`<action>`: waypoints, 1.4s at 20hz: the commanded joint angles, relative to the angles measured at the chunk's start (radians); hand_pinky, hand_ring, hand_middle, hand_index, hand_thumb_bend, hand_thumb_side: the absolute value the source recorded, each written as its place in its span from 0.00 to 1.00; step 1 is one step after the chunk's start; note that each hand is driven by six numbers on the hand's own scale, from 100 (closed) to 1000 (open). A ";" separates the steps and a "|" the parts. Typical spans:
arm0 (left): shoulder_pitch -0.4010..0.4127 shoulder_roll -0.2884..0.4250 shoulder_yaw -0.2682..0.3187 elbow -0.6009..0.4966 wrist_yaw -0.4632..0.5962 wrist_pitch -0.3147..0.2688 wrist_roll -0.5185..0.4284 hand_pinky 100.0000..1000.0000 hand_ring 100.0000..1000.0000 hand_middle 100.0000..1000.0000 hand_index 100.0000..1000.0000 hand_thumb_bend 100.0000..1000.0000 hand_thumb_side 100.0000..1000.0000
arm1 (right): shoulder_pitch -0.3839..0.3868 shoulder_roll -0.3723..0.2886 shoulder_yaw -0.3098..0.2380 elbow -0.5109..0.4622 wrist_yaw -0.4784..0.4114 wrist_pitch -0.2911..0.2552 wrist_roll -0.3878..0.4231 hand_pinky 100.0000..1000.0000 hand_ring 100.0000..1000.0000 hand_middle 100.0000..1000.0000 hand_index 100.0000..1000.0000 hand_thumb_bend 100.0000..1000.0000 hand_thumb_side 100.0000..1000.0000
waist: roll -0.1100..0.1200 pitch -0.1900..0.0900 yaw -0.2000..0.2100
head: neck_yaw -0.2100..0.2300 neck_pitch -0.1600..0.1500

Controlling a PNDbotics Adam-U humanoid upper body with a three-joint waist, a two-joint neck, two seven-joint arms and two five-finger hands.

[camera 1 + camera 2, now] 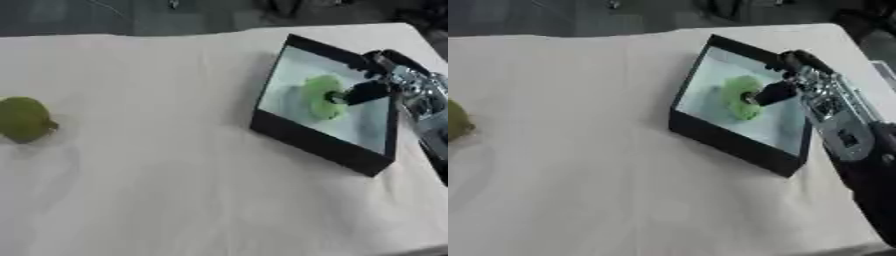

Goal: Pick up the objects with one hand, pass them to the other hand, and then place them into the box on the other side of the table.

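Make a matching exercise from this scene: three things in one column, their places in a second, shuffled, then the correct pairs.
Things:
1. light green object
2. olive-green fruit
3. right hand

Places:
A. at the picture's left edge, on the cloth
B. reaching over the box's right wall
C. inside the box, at the fingertips

Pairs: 1-C, 2-A, 3-B
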 commanded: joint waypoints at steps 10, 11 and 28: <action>-0.011 0.086 0.039 -0.018 0.018 0.014 -0.003 0.74 0.67 0.64 0.84 0.00 0.43 | 0.000 0.014 -0.108 -0.255 -0.267 0.003 -0.654 0.76 0.83 0.79 0.71 0.04 0.30 | 0.025 -0.036 0.000 | 0.108 0.013; -0.013 0.097 0.044 -0.018 0.021 0.017 -0.009 0.74 0.68 0.64 0.84 0.00 0.42 | 0.003 0.016 -0.106 -0.263 -0.306 -0.018 -0.708 0.75 0.83 0.79 0.71 0.09 0.28 | 0.026 -0.036 0.001 | 0.115 0.012; -0.151 0.353 0.076 0.154 0.137 0.199 -0.148 0.79 0.75 0.71 0.87 0.00 0.25 | 0.014 0.037 -0.064 -0.289 -0.439 -0.121 -0.905 0.73 0.79 0.75 0.67 0.14 0.14 | 0.046 -0.042 0.000 | 0.180 0.010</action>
